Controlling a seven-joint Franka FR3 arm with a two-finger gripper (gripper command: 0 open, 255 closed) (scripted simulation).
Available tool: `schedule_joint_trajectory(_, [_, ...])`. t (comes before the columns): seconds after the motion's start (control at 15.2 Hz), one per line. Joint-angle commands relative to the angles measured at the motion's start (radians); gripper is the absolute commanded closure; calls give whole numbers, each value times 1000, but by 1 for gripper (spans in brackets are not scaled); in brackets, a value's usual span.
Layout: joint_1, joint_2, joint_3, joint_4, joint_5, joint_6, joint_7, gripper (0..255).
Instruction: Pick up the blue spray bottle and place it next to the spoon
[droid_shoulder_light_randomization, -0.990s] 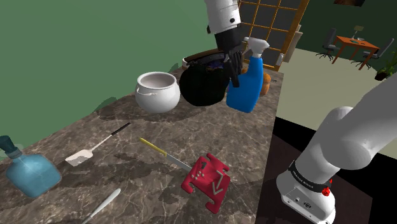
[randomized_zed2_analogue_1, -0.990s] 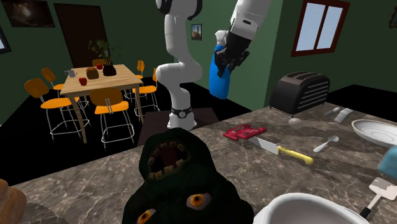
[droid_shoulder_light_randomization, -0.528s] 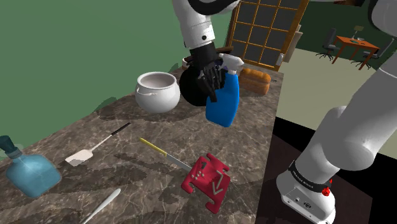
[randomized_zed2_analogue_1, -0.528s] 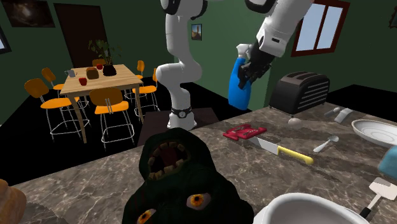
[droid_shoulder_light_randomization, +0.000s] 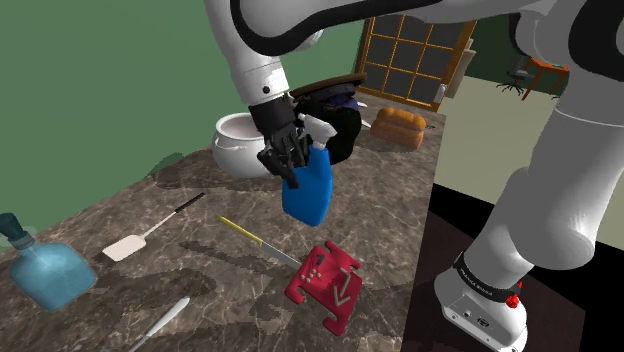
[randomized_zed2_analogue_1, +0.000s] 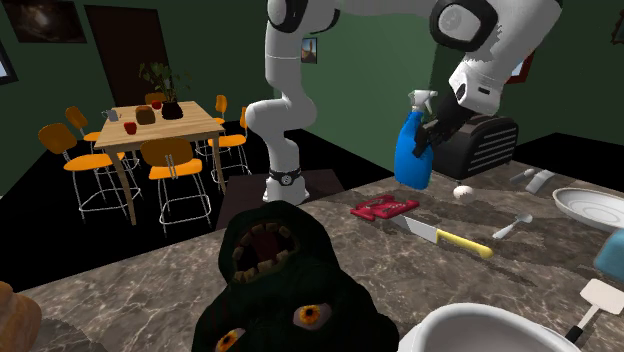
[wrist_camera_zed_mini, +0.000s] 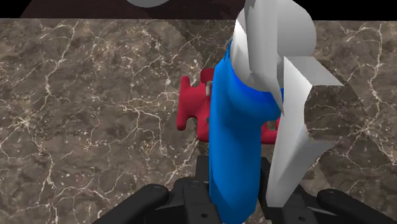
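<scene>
Blue spray bottle (droid_shoulder_light_randomization: 308, 190) is hanging in the air at the middle of the shoulder view, clear of the dark marble counter (droid_shoulder_light_randomization: 390, 215), its white trigger head uppermost and its body tilting a little. My gripper (droid_shoulder_light_randomization: 282, 155) is clasping it just below the head, with the fingers pressing on both sides. In the wrist view the bottle is hovering over a red flat object (wrist_camera_zed_mini: 194, 108) lying on the counter. In the second exterior view it is showing at the upper right, in front of a black toaster (randomized_zed2_analogue_1: 480, 140), while a yellow-handled knife (randomized_zed2_analogue_1: 445, 238) and the spoon (randomized_zed2_analogue_1: 515, 225) are lying at the lower right, well apart from it
</scene>
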Motion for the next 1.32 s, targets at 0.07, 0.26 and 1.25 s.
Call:
schedule_joint_trajectory(0.07, [38,108,18,91,-17,18,59,255])
schedule_joint_trajectory(0.26, [82,216,29,191,-37,25,112,255])
schedule_joint_trajectory(1.25, [193,494,25,409,-96,88,197,255])
